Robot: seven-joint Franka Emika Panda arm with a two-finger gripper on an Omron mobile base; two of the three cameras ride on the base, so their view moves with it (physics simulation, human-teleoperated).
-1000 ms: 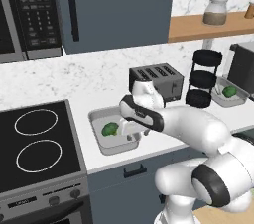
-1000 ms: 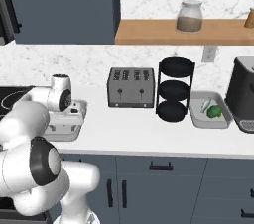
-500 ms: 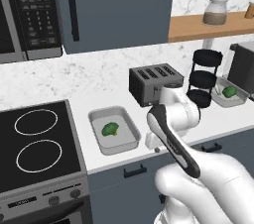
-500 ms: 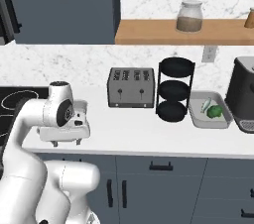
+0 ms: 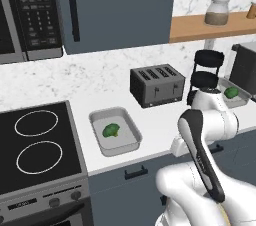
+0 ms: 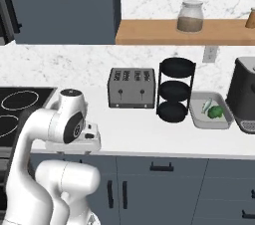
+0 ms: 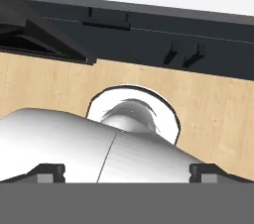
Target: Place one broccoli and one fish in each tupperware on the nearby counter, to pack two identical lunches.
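Note:
A light-grey tupperware (image 5: 127,146) sits on the white counter (image 5: 100,87) beside the stove, with one broccoli (image 5: 111,130) in it. A second tupperware (image 6: 198,118) stands at the right, past the black rack, and holds another broccoli (image 6: 215,112). A pale slim shape (image 6: 205,105) lies beside that broccoli; I cannot tell whether it is a fish. My hand (image 5: 179,146) hangs at the counter's front edge, right of the first tupperware. In the hand view my gripper (image 7: 128,172) points down at the floor, open, with nothing between its fingertips (image 7: 49,171).
A dark toaster (image 5: 157,85) and a black three-tier rack (image 5: 207,72) stand between the two trays. The black stovetop (image 5: 35,140) is at the left, a dark appliance (image 6: 246,97) at the far right. A wooden shelf (image 6: 164,30) carries a jar (image 6: 190,16).
My arm has swung from over the left tupperware to the right and forward, bringing the hand to the counter's front edge. The broccoli has stayed in that tray. The jaws stayed open.

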